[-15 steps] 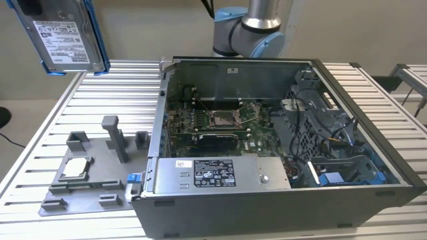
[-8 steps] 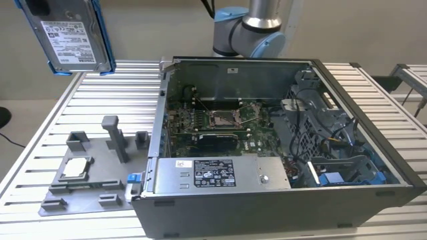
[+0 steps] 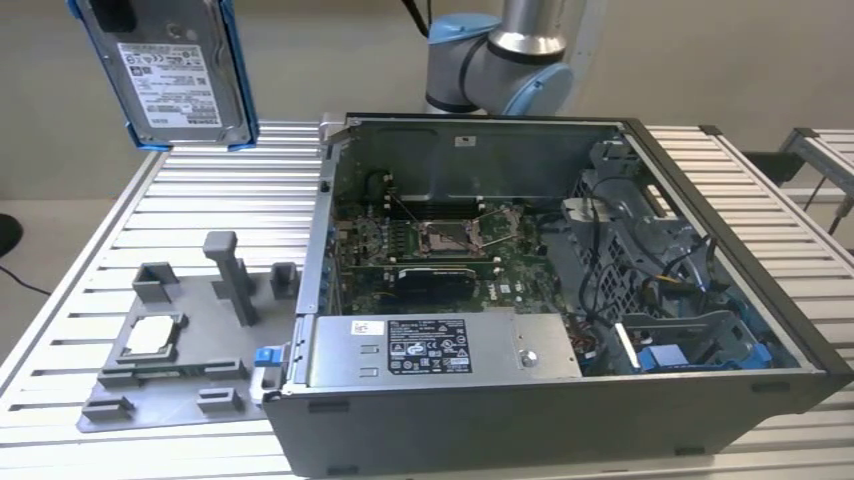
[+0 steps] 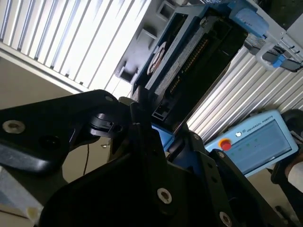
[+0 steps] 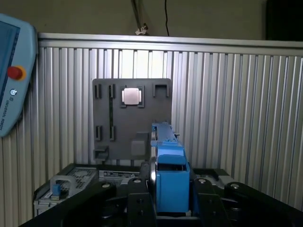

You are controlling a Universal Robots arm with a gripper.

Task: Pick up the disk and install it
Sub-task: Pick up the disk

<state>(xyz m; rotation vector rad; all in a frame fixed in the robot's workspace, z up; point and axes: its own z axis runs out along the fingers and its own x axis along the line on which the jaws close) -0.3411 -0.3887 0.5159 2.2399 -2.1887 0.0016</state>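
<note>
The disk (image 3: 174,80), a silver drive with a white label and blue rails, hangs upright high above the slatted table at the exterior view's left. My gripper (image 3: 114,12) is shut on its upper end, where only a black part shows. In the first wrist view the disk's blue edge (image 5: 170,175) stands between my black fingers (image 5: 137,203). In the second wrist view a strip of blue rail (image 4: 165,139) shows between the jaws. The open computer case (image 3: 534,280) lies below, toward the exterior view's right of the disk.
A grey fixture plate (image 3: 187,350) with upright posts lies beside the case and carries a small square silver chip (image 3: 150,335). A long grey box with a black-and-white label (image 3: 427,345) sits inside the case's front. The arm's base (image 3: 514,55) stands behind the case. A blue teach pendant (image 5: 12,80) lies off the table.
</note>
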